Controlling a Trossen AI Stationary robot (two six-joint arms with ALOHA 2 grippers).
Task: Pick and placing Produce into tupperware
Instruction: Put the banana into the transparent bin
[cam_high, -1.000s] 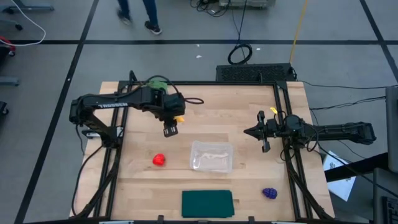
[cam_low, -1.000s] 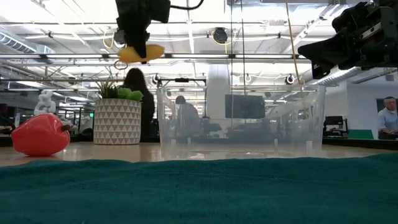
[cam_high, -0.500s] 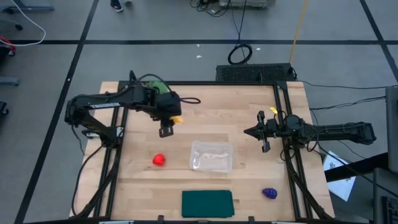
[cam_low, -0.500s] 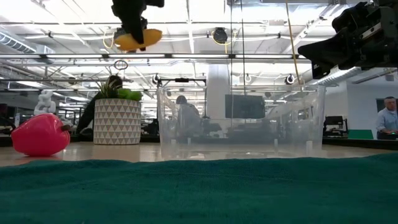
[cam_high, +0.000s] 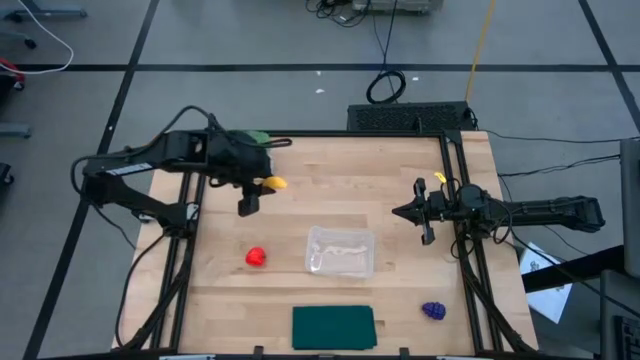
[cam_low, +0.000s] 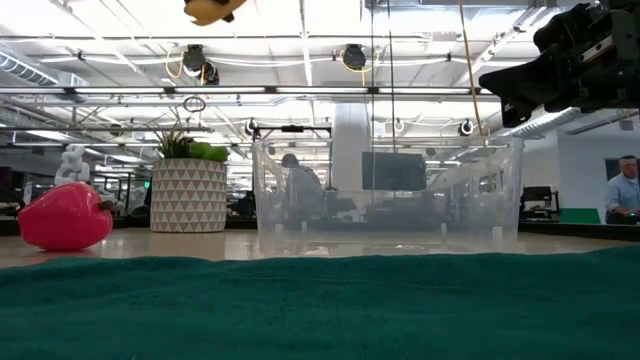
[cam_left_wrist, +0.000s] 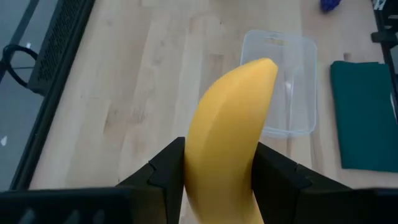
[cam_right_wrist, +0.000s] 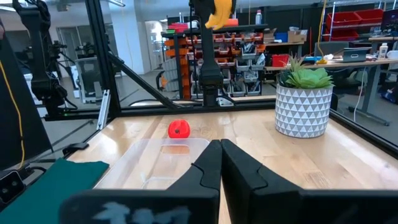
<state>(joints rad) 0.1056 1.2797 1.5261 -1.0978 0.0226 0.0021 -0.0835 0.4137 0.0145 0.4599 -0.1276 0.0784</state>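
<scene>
The left gripper (cam_left_wrist: 217, 186) has its fingers (cam_left_wrist: 165, 177) clamped on the banana (cam_left_wrist: 227, 130), 1 on each side, holding it high above the table (cam_high: 400, 185). Ahead of those fingers and below lies the tupperware (cam_high: 340, 250), with nothing in it. The red fruit (cam_high: 256, 257) sits on the table just beside the container, and the grape bunch (cam_high: 433, 311) lies well apart, past the green mat (cam_high: 333, 327). The right gripper (cam_high: 427, 212) waits with fingers closed on nothing. By my reckoning, 0 of 3 pieces are placed: 1 is in transit, 2 untouched.

Wooden table (cam_high: 400, 190) carries tupperware (cam_high: 340, 250), red fruit (cam_high: 256, 257), grapes (cam_high: 433, 311), green mat (cam_high: 333, 327), seemingly a potted plant (cam_low: 188, 183).
</scene>
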